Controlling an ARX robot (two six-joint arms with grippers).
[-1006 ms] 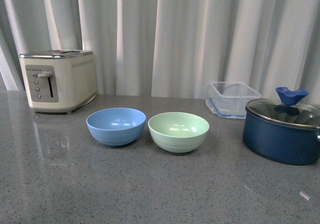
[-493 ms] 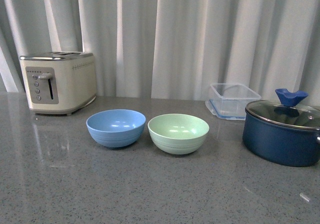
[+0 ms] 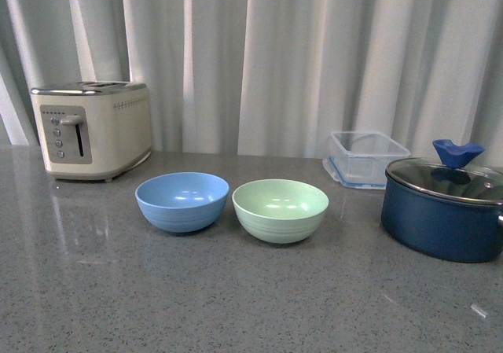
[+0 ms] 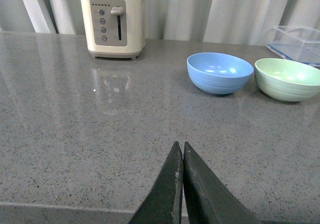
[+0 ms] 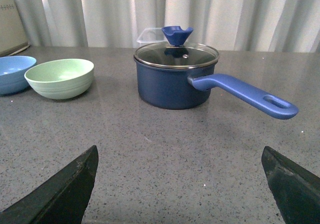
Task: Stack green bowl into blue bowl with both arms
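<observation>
On a grey speckled table [image 3: 236, 306], in front of pale curtains, two empty bowls stand upright side by side near the middle. The blue bowl [image 3: 182, 200] is on the left. The green bowl [image 3: 280, 209] is just beside it on the right, and their rims are close but not touching.

The stacking has not begun, as far as these views show. The green bowl rests on the table, not inside the blue one, and nothing is touching either bowl. The left jaws, seen from the left wrist, are pressed together with nothing between them, low over the table and well back from the bowls. The right jaws, seen from the right wrist, are spread wide and empty, also well back. The whole job appears to be left to do: reaching in, gripping the green bowl, lifting it across and lowering it into the blue one (perhaps with the other arm steadying the blue bowl).

The green bowl is pale mint, round and matte, with faint horizontal ridges low on its side and soft light patches inside. It looks the same size as the blue bowl.

A cream toaster [image 3: 90, 129] stands at the back left. A clear container [image 3: 366, 156] and a navy pot [image 3: 444, 215] with a glass lid stand to the right.
</observation>
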